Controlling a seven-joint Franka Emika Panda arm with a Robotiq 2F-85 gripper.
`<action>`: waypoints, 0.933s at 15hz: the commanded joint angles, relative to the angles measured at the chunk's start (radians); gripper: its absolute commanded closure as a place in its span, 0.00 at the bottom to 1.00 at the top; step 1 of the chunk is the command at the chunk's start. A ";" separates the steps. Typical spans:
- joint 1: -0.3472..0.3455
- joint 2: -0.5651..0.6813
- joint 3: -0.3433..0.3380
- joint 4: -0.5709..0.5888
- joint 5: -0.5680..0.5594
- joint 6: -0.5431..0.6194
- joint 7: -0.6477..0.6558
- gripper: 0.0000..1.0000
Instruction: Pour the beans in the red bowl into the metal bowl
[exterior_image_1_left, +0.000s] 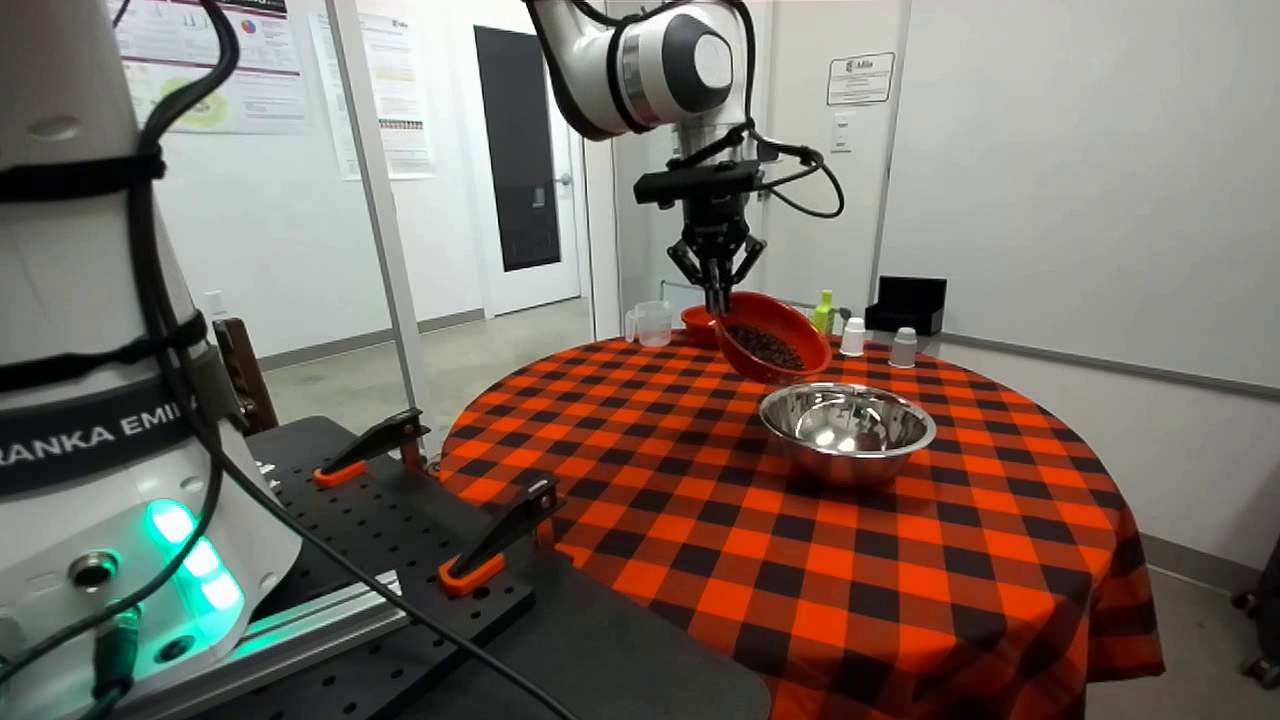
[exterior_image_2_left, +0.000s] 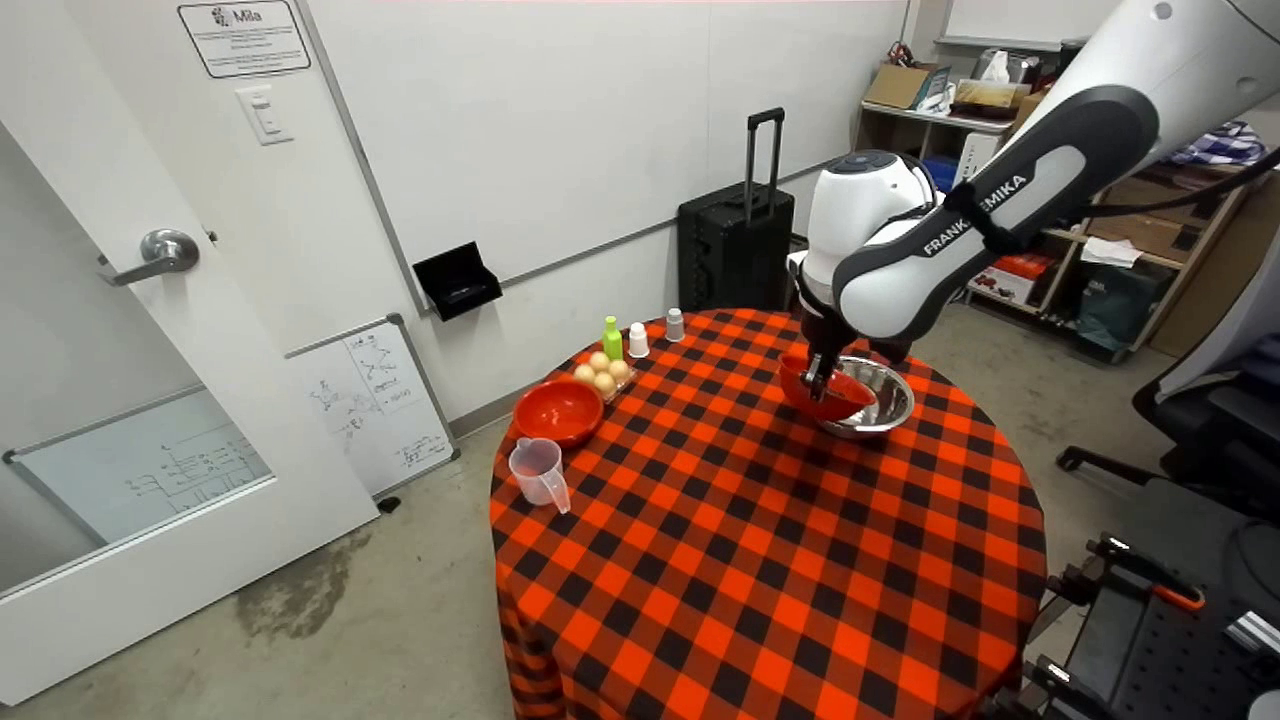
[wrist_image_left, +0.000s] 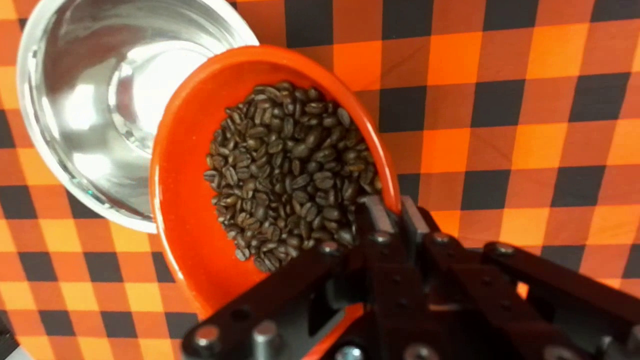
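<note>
My gripper is shut on the rim of the red bowl, also seen in the wrist view. The red bowl is held above the table, tilted toward the metal bowl. The beans are a dark brown heap inside the red bowl, clear in the wrist view. The metal bowl stands upright on the table; in the wrist view the red bowl's lower edge overlaps it and hides part of its inside. Its visible inside is bare steel. Beans are hidden in an exterior view, where the red bowl shows from outside.
Another orange-red bowl stands at the table's far side beside a clear measuring jug. Several eggs, a green bottle, a white cup and a grey cup line the edge. A checked cloth covers the round table.
</note>
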 joint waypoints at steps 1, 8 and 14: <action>-0.069 0.016 0.048 0.068 0.166 -0.064 -0.097 0.98; -0.151 0.080 0.059 0.190 0.362 -0.140 -0.173 0.98; -0.242 0.152 0.111 0.287 0.538 -0.224 -0.268 0.98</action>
